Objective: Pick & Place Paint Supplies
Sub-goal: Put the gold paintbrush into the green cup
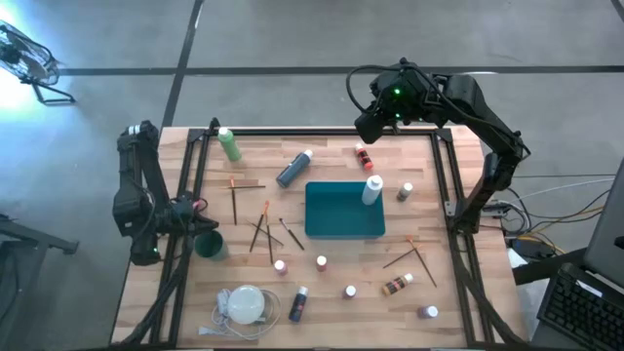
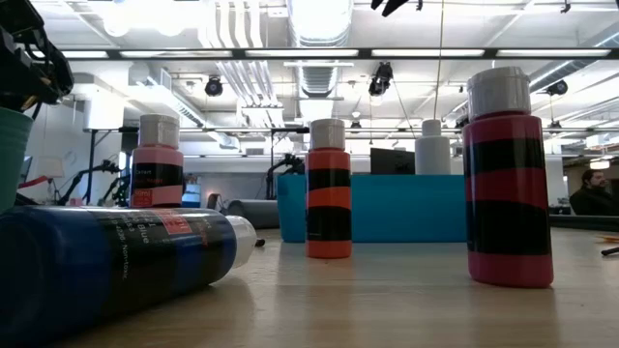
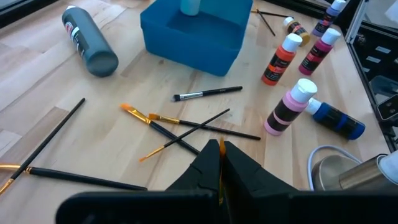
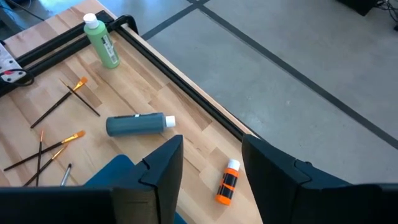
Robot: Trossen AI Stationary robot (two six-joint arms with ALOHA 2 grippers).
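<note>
Lying scattered on the wooden table (image 1: 331,283) around the teal tray (image 1: 344,211), paint bottles and brushes (image 1: 261,227) await sorting. One white bottle (image 1: 372,189) stands at the tray's corner. The right gripper (image 4: 211,165) hovers partly open, empty, above the orange bottle (image 4: 228,182), likely its target; the left gripper (image 3: 221,163) waits closed near a green cup (image 1: 209,244).

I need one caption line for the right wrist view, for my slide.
Right tool open above the table's far edge, over an orange bottle, grey-blue bottle lying flat and green bottle upright.

Even, bright overhead light, soft shadows. Low view: ceiling lights (image 2: 319,19) blow out, the near blue bottle (image 2: 116,261) is blurred. High view: glare at a fan (image 1: 15,54) in the corner.
</note>
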